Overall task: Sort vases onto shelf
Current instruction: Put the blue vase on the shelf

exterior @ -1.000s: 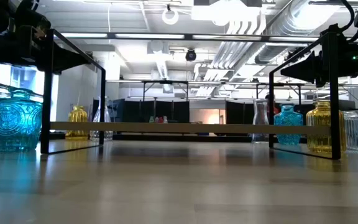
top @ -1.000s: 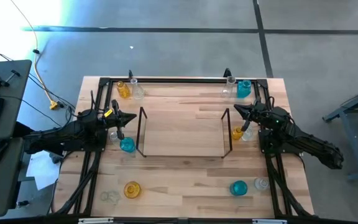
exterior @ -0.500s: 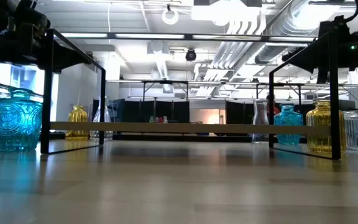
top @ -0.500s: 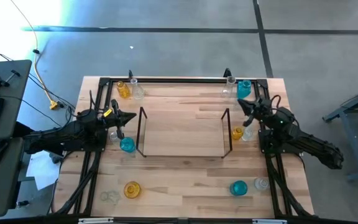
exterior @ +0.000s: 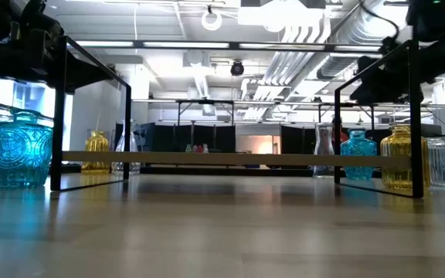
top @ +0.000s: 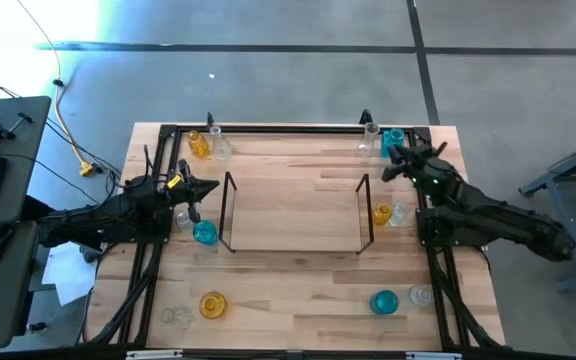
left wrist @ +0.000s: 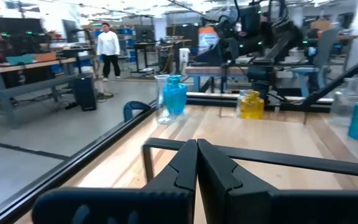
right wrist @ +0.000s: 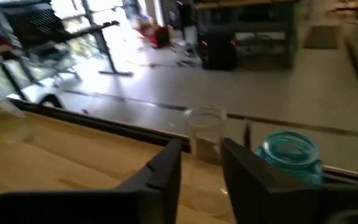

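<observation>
Wooden tabletop, shelf bare. Right gripper nearer — fingers parted, holding nothing, clear vase upright just ahead, apparently centred. Left gripper clenched shut, empty.

Illumination is bright and even, supplied by the white overhead ceiling lights. Glare washes out the grey floor at one corner. The right wrist view shows motion blur; the clear glass vase appears soft.
</observation>
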`<action>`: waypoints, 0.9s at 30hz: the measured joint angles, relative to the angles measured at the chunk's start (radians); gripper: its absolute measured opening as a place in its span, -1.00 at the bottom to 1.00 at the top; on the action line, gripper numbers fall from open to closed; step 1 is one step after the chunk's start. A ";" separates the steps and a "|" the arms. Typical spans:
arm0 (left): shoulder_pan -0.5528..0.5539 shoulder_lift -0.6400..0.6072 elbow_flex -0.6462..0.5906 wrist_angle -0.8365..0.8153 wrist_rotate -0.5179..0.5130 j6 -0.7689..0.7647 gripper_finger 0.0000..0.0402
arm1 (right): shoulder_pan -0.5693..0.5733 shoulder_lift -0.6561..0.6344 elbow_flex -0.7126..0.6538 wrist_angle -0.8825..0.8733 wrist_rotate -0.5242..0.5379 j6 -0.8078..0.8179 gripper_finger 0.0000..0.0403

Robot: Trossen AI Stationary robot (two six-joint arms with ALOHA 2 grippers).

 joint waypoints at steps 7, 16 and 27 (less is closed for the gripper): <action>0.000 0.000 0.000 0.002 -0.025 0.001 -0.98 | -0.095 0.277 0.197 -0.182 0.144 0.148 0.18; 0.000 0.000 0.000 0.002 -0.024 0.002 -0.98 | -0.322 0.533 0.359 -0.329 -0.069 0.294 0.40; 0.000 0.000 0.000 0.002 -0.019 0.002 -0.98 | -0.339 0.638 0.410 -0.385 -0.059 0.330 0.40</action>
